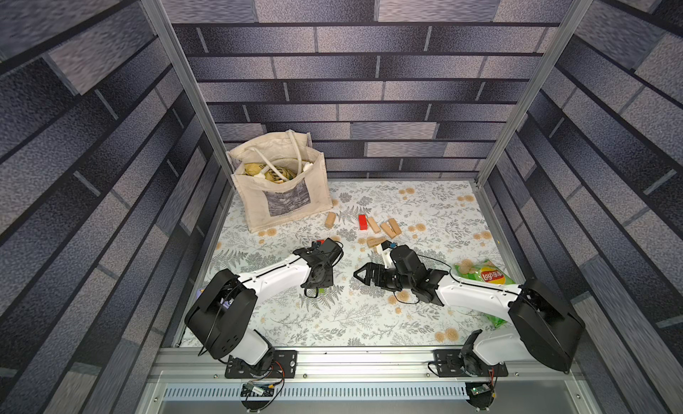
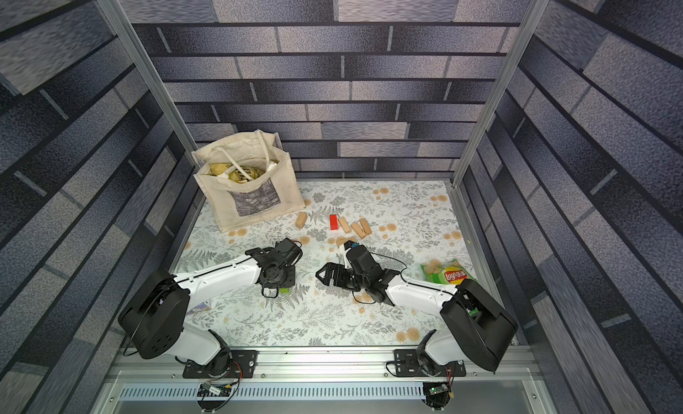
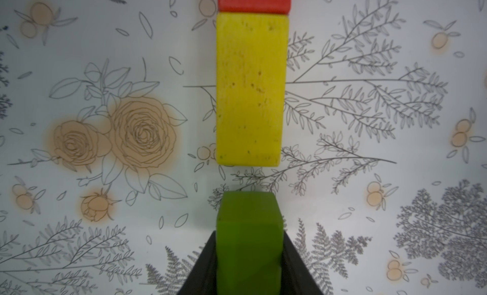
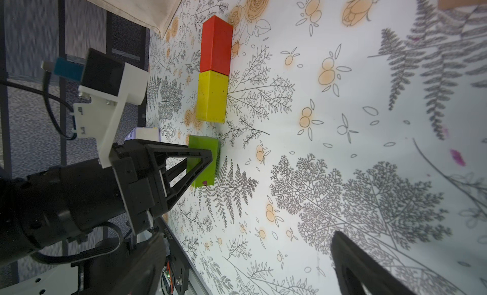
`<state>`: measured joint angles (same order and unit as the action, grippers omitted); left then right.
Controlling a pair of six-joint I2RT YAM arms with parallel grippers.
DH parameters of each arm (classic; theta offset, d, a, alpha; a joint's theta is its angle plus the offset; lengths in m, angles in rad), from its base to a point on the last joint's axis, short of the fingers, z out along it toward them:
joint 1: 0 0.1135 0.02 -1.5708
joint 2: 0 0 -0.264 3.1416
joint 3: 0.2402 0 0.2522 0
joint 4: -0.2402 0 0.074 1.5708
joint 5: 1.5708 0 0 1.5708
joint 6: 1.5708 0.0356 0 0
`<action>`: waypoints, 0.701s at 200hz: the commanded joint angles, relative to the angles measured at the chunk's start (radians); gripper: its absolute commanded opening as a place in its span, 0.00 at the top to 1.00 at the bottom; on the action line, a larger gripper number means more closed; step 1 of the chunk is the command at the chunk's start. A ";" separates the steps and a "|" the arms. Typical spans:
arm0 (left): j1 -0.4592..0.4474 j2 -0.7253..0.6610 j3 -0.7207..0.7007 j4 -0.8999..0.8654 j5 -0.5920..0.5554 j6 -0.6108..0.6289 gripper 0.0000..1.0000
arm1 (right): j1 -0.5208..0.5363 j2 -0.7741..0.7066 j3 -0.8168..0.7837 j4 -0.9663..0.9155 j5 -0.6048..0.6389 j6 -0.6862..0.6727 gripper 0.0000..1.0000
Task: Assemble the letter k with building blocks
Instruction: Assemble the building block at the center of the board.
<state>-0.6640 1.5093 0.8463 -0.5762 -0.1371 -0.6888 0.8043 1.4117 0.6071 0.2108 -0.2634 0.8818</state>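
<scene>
My left gripper (image 3: 249, 231) is shut on a green block (image 3: 249, 222) held low at the mat. The green block lines up with a yellow block (image 3: 250, 88) across a small gap. A red block (image 3: 254, 1) touches the yellow one's far end. The right wrist view shows the same row: red block (image 4: 216, 46), yellow block (image 4: 212, 98), green block (image 4: 208, 148). My right gripper (image 1: 360, 274) stands open and empty, right of the row. Another red block (image 1: 362, 222) and several plain wooden blocks (image 1: 388, 229) lie farther back.
A canvas tote bag (image 1: 281, 186) stands at the back left. A green crisp packet (image 1: 484, 275) lies partly under the right arm. One plain block (image 1: 330, 220) sits apart near the bag. Metal frame rails edge the floral mat (image 1: 332, 319).
</scene>
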 commanded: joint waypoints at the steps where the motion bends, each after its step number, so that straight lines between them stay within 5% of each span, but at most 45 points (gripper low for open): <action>1: 0.008 0.010 0.018 -0.023 0.000 0.004 0.70 | -0.010 0.006 0.006 0.013 -0.010 -0.008 0.00; 140: 0.034 0.055 0.016 0.018 0.010 0.025 0.70 | -0.018 0.034 0.017 0.015 -0.023 -0.008 0.00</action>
<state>-0.6395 1.5417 0.8463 -0.5632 -0.1341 -0.6876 0.7952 1.4319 0.6071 0.2134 -0.2775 0.8818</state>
